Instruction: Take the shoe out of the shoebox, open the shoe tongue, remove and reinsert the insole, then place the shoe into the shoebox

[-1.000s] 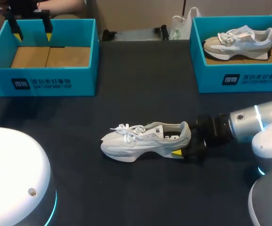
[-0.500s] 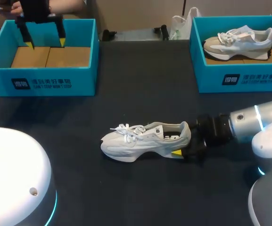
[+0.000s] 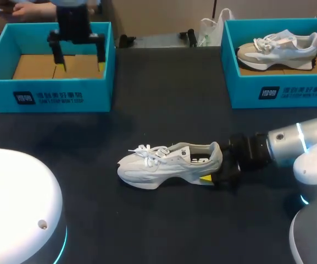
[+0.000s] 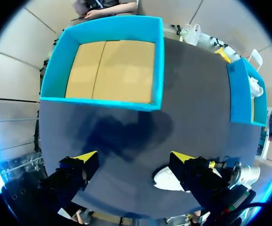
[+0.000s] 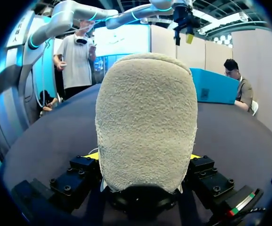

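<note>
The shoe (image 3: 169, 165) lies in the middle of the counter (image 3: 163, 99) with the right claw (image 3: 212, 169) pinching its heel from 3 o'clock, while the left claw (image 3: 81, 63) hangs wide open over the box (image 3: 59, 96) at 11 o'clock.

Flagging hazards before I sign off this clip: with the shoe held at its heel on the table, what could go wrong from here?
The right gripper has its jaws only on the heel of the white shoe; a pull from the other arm could twist or slip it. The loose laces might snag a finger. The left gripper, jaws open above the left shoebox, could clip its wall when heading for the shoe.
</note>
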You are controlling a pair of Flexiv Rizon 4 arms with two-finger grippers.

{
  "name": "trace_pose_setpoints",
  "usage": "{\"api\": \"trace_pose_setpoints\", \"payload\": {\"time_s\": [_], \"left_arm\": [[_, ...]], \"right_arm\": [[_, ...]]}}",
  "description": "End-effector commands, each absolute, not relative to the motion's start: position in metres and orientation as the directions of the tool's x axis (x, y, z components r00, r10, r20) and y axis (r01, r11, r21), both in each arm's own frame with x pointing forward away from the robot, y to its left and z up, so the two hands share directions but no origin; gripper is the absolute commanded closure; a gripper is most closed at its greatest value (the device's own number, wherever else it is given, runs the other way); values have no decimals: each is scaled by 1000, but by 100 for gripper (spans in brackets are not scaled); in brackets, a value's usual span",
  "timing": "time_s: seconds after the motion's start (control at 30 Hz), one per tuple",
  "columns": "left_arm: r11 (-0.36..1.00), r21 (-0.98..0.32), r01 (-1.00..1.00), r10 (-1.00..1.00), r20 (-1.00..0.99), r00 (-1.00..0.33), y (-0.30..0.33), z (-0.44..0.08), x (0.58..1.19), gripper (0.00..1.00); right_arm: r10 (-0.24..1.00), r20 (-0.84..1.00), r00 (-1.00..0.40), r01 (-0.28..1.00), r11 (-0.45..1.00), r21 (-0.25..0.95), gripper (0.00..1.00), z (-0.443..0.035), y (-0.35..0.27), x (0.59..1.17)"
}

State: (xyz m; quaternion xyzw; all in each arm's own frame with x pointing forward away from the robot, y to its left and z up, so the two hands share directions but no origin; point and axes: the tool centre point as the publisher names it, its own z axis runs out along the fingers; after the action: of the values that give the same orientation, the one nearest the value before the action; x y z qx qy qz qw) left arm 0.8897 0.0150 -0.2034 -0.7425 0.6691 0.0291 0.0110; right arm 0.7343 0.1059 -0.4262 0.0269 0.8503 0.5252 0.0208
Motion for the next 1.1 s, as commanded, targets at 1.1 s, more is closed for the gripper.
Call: {"api": "trace_pose_setpoints", "payload": {"time_s": [1.1], "left_arm": [[19, 32, -999, -990, -140, -23, -156, -231, 787, 0]], "right_arm": [[71, -9, -997, 24, 449, 893, 100, -432, 107, 738]]}}
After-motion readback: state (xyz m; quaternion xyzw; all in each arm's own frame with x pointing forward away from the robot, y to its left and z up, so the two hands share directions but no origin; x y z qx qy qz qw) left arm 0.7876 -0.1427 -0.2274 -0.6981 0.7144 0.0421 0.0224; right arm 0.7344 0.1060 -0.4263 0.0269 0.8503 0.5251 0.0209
